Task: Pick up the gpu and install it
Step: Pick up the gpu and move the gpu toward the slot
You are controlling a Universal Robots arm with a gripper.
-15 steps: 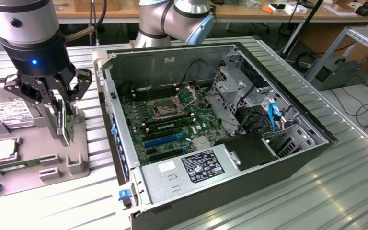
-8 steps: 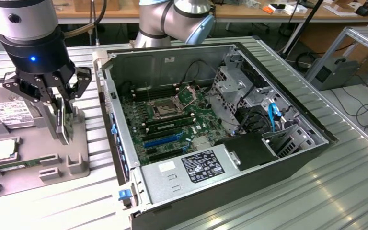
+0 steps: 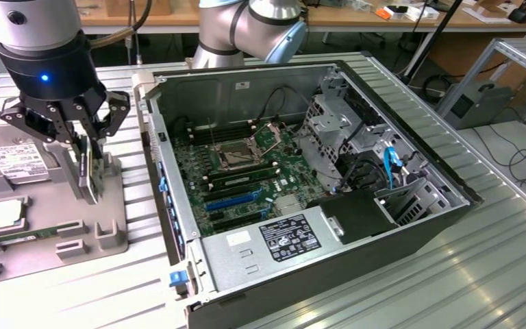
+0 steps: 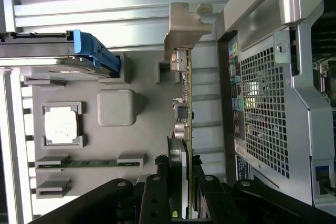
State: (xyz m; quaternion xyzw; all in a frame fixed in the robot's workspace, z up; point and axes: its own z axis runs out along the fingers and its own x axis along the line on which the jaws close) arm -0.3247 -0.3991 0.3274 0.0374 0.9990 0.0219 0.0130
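Observation:
The gpu (image 3: 88, 175) is a thin black card standing on edge over the grey fixture tray (image 3: 57, 205), at the exterior view's left. My gripper (image 3: 80, 142) comes down from above and is shut on the card's upper edge. Whether the card's lower edge still touches the tray, I cannot tell. In the wrist view the gpu (image 4: 187, 103) is edge-on, its silver bracket (image 4: 184, 30) at the far end, with my gripper (image 4: 181, 179) clamped on the near end. The open computer case (image 3: 409, 171) lies beside the tray, its motherboard (image 3: 244, 171) and blue card slots (image 3: 231, 201) exposed.
On the tray lie a silver hard drive (image 3: 14, 161), a square processor chip (image 3: 3, 214) and a memory stick (image 3: 25, 237). The case's perforated rear wall (image 4: 268, 114) stands close beside the card. Grey holder posts (image 3: 109, 168) rise near the gpu. Ribbed metal tabletop (image 3: 446, 274) surrounds the case.

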